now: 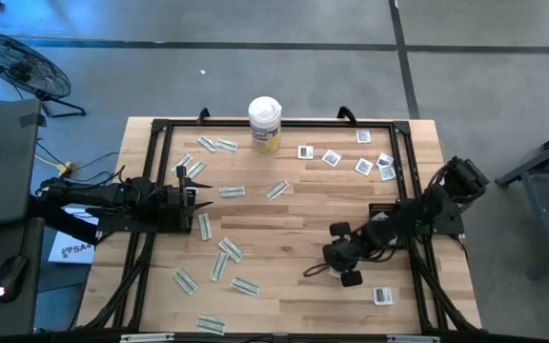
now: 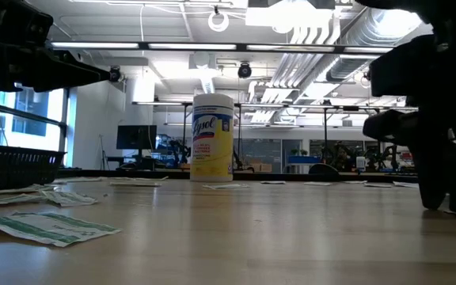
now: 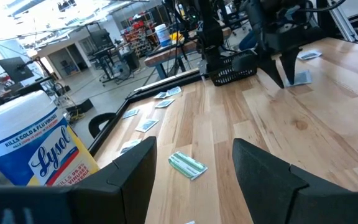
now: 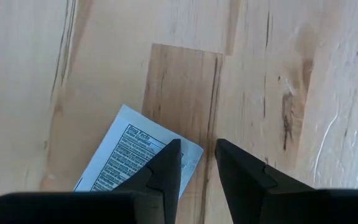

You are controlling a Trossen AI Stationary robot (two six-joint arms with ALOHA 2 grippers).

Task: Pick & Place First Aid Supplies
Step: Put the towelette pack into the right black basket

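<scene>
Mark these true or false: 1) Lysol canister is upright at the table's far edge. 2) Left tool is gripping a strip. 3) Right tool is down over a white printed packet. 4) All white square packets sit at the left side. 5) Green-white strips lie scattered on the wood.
1) True: the Lysol canister stands upright there.
2) False: the left tool is open, nothing between its fingers.
3) True: the right tool has one finger over the white printed packet.
4) False: the white square packets lie toward the right side.
5) True: green-white strips are scattered about.
</scene>
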